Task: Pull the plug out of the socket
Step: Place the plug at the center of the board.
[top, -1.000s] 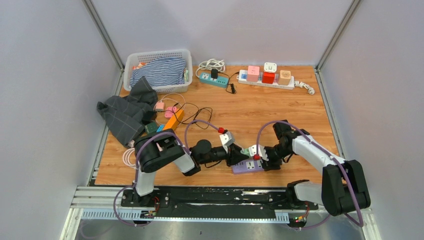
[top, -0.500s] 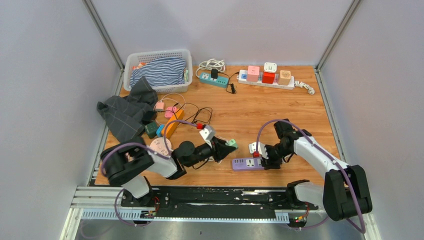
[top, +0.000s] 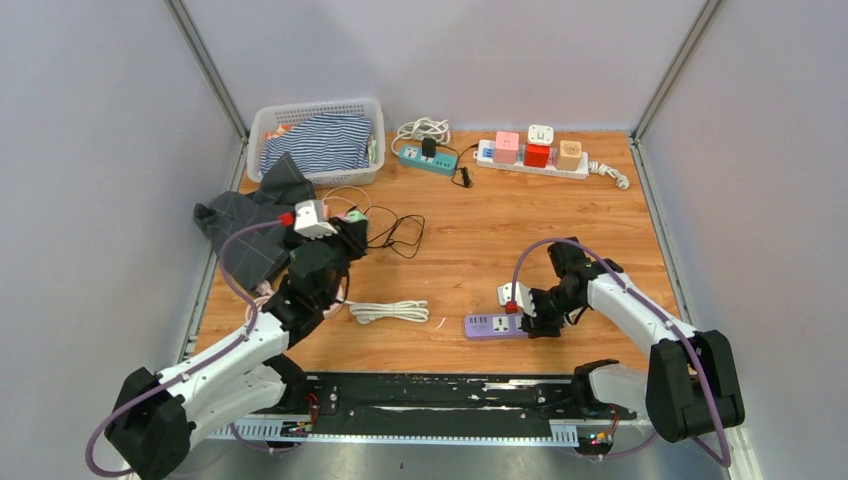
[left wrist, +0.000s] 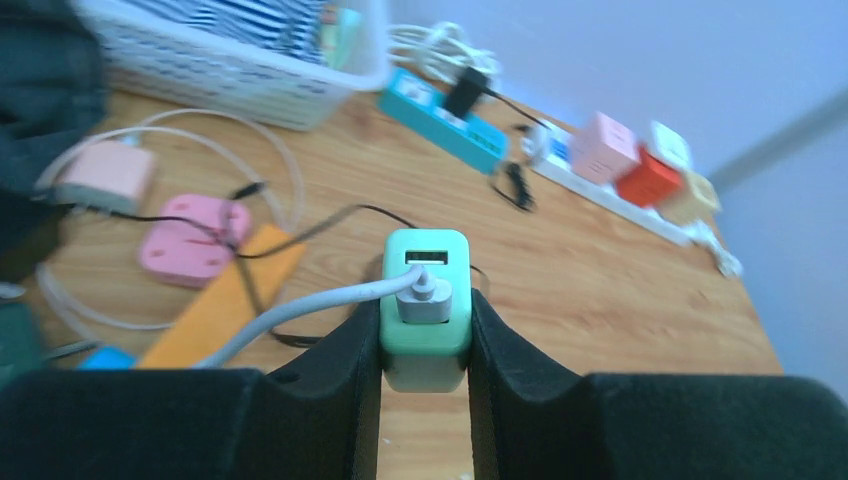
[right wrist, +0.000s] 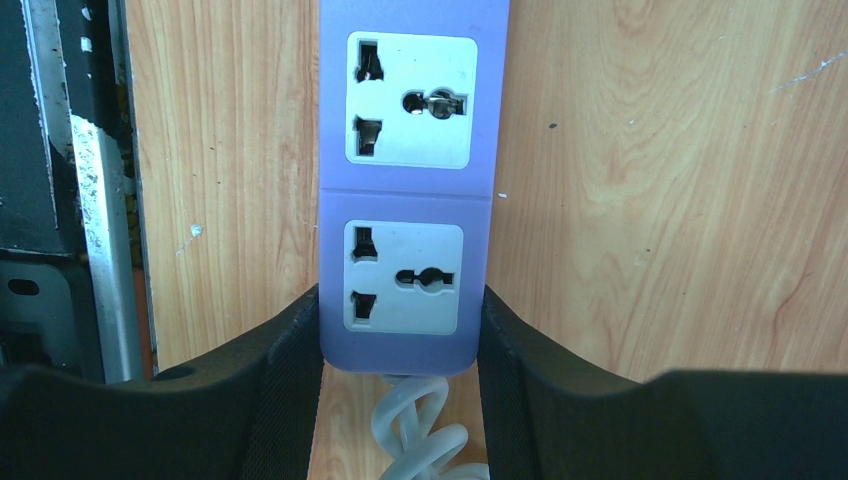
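The purple socket strip (top: 493,326) lies near the table's front edge, and both its sockets show empty in the right wrist view (right wrist: 405,200). My right gripper (top: 528,318) is shut on the strip's cord end (right wrist: 400,345). The green plug (left wrist: 425,300), a USB charger with a white cable (left wrist: 300,310) in it, is clamped between my left gripper's fingers (left wrist: 425,345). In the top view my left gripper (top: 348,224) holds it well left of and behind the strip, above the pile of adapters. The white cable (top: 388,311) trails on the table.
A white basket (top: 316,140) with striped cloth and a dark cloth (top: 250,235) lie at the back left. A teal strip (top: 428,158) and a white strip with cube adapters (top: 535,157) lie at the back. Pink adapters (left wrist: 190,238), an orange strip (left wrist: 215,305) and black cables (top: 398,230) lie under my left gripper.
My left arm has swung from the purple strip back and to the left, carrying the green plug away from it; the white cable now lies loose. The right gripper has stayed on the strip.
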You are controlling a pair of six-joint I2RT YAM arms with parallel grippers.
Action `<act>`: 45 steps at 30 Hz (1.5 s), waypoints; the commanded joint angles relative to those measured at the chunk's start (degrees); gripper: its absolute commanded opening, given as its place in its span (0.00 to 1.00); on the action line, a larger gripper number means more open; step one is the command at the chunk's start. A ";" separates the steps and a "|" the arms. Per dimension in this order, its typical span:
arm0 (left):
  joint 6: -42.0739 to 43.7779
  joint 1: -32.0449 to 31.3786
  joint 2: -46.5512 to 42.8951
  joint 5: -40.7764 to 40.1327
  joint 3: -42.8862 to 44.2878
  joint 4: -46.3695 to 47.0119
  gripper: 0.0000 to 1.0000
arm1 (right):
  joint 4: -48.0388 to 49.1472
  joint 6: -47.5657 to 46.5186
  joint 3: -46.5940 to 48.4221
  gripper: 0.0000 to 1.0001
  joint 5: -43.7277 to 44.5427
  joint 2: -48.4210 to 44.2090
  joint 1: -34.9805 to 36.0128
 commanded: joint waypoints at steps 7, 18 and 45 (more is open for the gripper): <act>-20.92 24.12 9.26 8.39 5.51 -15.26 0.00 | -0.64 0.73 0.43 0.00 0.62 -0.60 0.60; -28.95 33.42 21.61 9.40 12.10 -22.41 0.28 | -0.55 0.74 0.26 0.00 0.68 -0.20 0.59; -0.85 15.74 6.23 40.99 13.36 -18.44 1.00 | -5.51 0.61 3.25 0.00 -4.75 -1.88 0.42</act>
